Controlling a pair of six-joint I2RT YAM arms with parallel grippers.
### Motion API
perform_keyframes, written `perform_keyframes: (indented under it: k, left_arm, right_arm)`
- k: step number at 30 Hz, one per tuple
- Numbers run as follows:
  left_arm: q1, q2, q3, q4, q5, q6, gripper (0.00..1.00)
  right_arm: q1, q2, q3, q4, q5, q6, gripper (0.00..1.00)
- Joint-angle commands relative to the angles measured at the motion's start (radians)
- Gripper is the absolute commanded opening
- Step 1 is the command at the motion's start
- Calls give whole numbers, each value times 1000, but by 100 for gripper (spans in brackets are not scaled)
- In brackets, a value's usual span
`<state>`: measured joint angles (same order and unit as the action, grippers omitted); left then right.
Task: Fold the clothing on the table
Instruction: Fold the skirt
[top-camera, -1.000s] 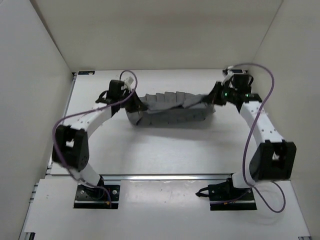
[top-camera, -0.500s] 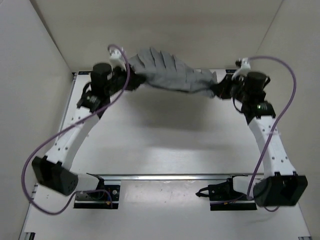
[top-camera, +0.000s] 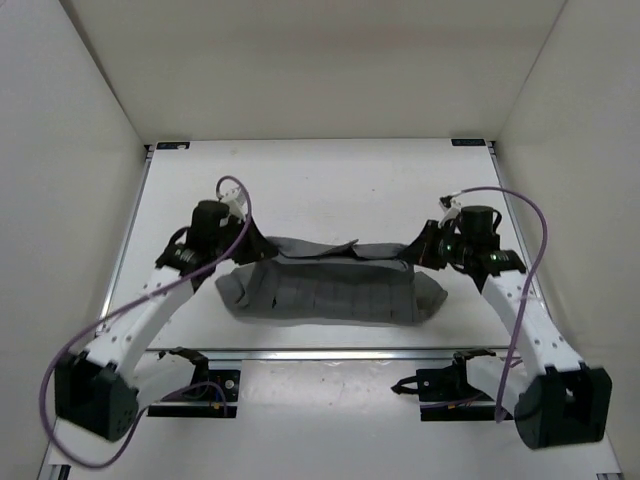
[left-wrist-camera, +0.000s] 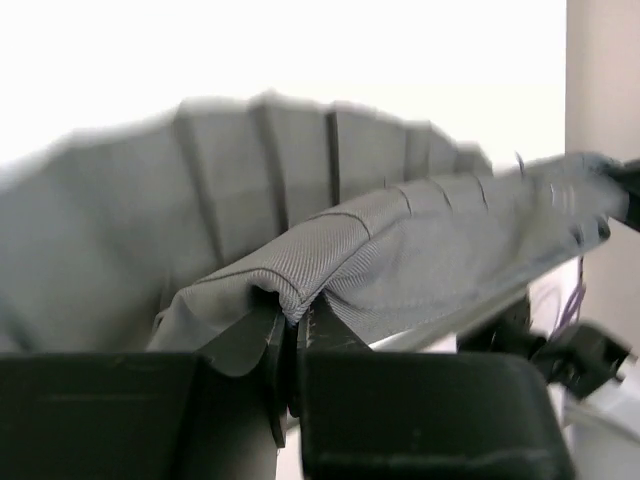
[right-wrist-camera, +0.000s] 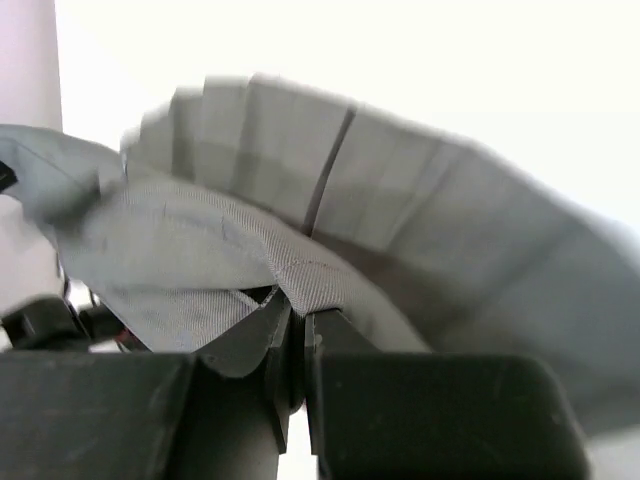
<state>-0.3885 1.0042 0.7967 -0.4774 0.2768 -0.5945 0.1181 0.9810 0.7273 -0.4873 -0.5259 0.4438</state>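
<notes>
The grey pleated clothing (top-camera: 330, 290) lies as a long band across the near part of the white table (top-camera: 330, 190), its far edge lifted between the two arms. My left gripper (top-camera: 258, 250) is shut on the left end of that edge, and the hem (left-wrist-camera: 285, 300) sits pinched between its jaws. My right gripper (top-camera: 412, 252) is shut on the right end, with the fabric (right-wrist-camera: 300, 280) folded over its tips. The clothing (left-wrist-camera: 400, 230) stretches from one gripper to the other. Pleats (right-wrist-camera: 400, 200) fan out beyond the right jaws.
The table's metal front rail (top-camera: 330, 352) runs just below the garment, with both arm bases (top-camera: 195, 390) in front of it. White walls (top-camera: 60, 150) stand close on the left, right and far sides. Purple cables (top-camera: 530, 240) loop off each arm.
Both arms have swung from the far edge toward the near side, carrying the garment's held edge with them. The clothing now lies low near the front rail instead of hanging high at the back.
</notes>
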Motion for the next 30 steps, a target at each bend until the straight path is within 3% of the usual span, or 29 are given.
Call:
perform_keyframes:
  k: [1,6,10,13,16,19,22,23,25,29,30]
  left_arm:
    - [85,193,108,74,9,24,0]
    - [112,590,326,36,56,41,0]
    - [117,733,485,77,88,58,0]
    - [139,819,683,36,93,70,0]
    - [157,881,1093,-58,67,128,0]
    - [163,826,1223,-60,-10,160,0]
    - [148,701,1143,-40,-50,223,0]
    - [136,651,1109,-36,-73,232,0]
    - [91,561,904,-15,-97,262,0]
    - [10,333,415,52,-123,219,0]
    - [-27,265,351,54,-134,205,0]
  right_arm:
    - [-63,186,93,110,-14,-5,0]
    - [-66,442,225,115,-26,-24,0]
    - [-61,567,354,139,-19,-24,0]
    - [-101,634,588,106,-14,-25,0]
    - [-138,691,935,17,6,-57,0]
    - [-144,693,1217,-33,49,-86,0]
    - [-92,573,1137,18,150,-152,0]
    - [-75,499,1030,39,183,-181,0]
    - [-61,357,747,114,204,-188,0]
    - [-89,201,382,81,167,-163,0]
    - [-72,141,271,70,171,-166,0]
